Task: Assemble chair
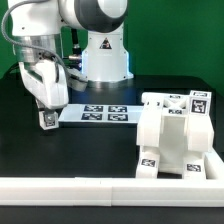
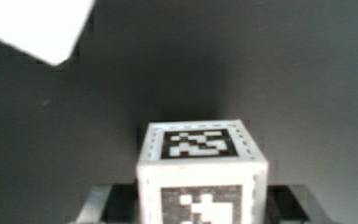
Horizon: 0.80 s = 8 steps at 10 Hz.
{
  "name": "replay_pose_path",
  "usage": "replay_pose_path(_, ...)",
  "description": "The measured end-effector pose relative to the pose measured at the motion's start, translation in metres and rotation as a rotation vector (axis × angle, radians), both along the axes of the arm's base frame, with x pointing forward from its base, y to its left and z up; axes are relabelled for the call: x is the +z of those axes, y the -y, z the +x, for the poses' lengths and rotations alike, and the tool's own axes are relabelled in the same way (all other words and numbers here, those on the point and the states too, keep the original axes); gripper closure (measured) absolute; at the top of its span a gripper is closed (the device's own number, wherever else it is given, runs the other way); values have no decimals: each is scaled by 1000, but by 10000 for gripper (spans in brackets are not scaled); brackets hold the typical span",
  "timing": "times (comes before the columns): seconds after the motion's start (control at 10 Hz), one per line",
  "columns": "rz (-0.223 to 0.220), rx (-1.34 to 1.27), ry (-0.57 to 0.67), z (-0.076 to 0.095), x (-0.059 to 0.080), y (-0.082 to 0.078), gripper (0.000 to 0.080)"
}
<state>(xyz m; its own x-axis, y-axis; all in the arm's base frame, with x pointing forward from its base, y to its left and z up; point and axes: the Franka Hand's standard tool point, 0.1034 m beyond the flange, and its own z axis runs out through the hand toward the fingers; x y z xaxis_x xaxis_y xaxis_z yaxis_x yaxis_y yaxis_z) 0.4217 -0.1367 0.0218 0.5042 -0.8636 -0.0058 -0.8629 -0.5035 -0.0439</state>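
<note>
I have the claw [image 1: 48, 117] down near the counter's [image 1: 30, 150] edge on the exterior view's left, and its fingers are clamped on a small white tagged block [image 1: 47, 118], one of the chair's loose pieces. The wrist view confirms it: the block [image 2: 202, 165] sits squarely between the two dark fingers [image 2: 105, 202], its tags facing the camera.

The rest of the chair [image 1: 175, 135], a blocky white assembly, stands well apart toward the corner on the exterior view's right, against the long low white rail [image 1: 110, 185]. The marker board [image 1: 100, 113] lies flat between the two.

To do this step well, I judge I should lift straight up before travelling, keeping the block upright so it does not twist in the grip, and clear the marker board on the way across.

The exterior view gives me the block's place relative to the assembly; the wrist view hides that but shows the grip is centred. Whether the block rests on the counter or hangs just above it, I cannot quite tell.
</note>
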Motion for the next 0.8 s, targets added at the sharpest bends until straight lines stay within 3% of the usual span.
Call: replay_pose_path(0.8,-2,-55,-4,-3,1,7,517)
